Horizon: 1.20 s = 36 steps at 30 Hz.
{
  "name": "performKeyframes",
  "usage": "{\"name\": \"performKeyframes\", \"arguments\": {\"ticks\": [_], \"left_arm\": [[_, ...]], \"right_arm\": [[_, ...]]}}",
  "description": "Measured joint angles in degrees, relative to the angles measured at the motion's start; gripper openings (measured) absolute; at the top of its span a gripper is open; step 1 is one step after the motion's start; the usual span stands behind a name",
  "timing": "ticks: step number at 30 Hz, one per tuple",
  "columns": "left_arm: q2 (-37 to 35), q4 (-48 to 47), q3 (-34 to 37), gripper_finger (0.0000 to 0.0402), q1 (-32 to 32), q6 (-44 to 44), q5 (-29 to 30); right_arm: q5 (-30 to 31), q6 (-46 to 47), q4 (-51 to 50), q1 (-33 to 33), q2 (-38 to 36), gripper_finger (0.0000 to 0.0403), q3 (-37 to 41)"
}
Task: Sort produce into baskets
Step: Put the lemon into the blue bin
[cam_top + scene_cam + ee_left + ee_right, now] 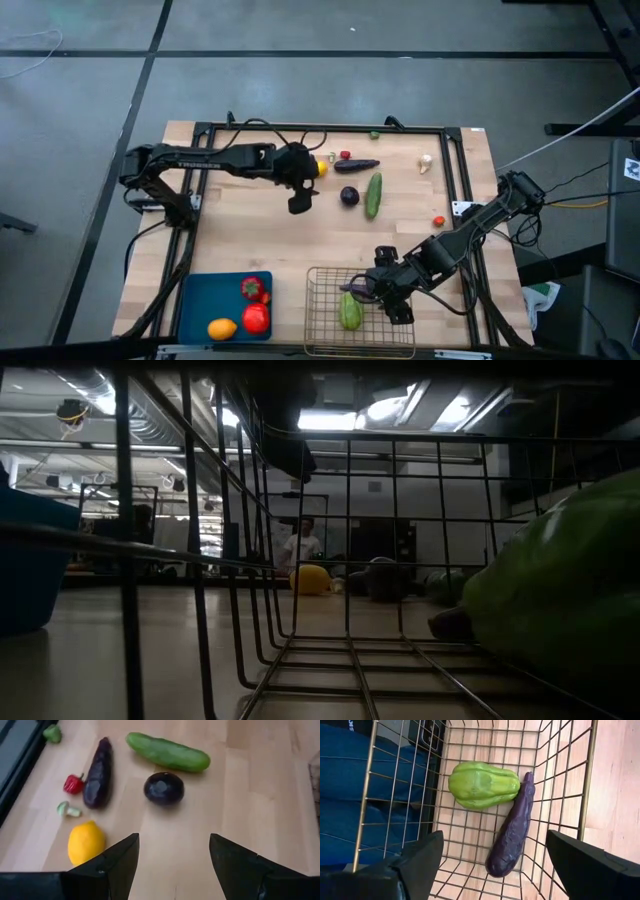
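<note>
Two vegetables, a green pepper [482,785] and an eggplant [512,834], lie in the wire basket [322,300] under the right gripper's [492,865] open, empty jaws. Left gripper [172,857], jaws open, hovers near the lemon [86,841].

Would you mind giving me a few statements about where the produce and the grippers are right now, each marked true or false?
1. The wire basket holds a green pepper and a long eggplant. True.
2. The blue tray is empty. False: it holds a lemon and red produce.
3. The left gripper is open above bare table, holding nothing. True.
4. The cucumber lies in the wire basket. False: it lies on the table, near a round eggplant.
5. The right gripper is shut on the long eggplant. False: it stands open over the basket, with the eggplant lying on the mesh.
</note>
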<state>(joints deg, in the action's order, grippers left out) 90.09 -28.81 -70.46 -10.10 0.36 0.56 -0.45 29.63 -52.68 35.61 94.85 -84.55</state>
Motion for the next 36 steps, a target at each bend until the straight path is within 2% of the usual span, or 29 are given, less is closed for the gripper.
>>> {"name": "performKeyframes", "arguments": {"ticks": [7,12,27,36], "left_arm": [[0.7,1.0,0.0,0.0238,0.2,-2.3,-0.1],[0.7,1.2,0.0,0.0238,0.4,0.4,-0.2],[0.7,0.8,0.0,0.0238,0.2,0.9,-0.5],[1.6,3.4,0.0,0.0238,-3.6,2.6,0.0]], "right_arm": [[0.0,0.0,0.0,0.0,0.0,0.0351,0.0],[0.0,0.0,0.0,0.0,0.0,0.0351,0.0],[-0.1,0.0,-0.1,0.0,0.0,0.0351,0.0],[-0.5,-1.4,-4.9,-0.6,-1.7,0.0351,0.0]]}}
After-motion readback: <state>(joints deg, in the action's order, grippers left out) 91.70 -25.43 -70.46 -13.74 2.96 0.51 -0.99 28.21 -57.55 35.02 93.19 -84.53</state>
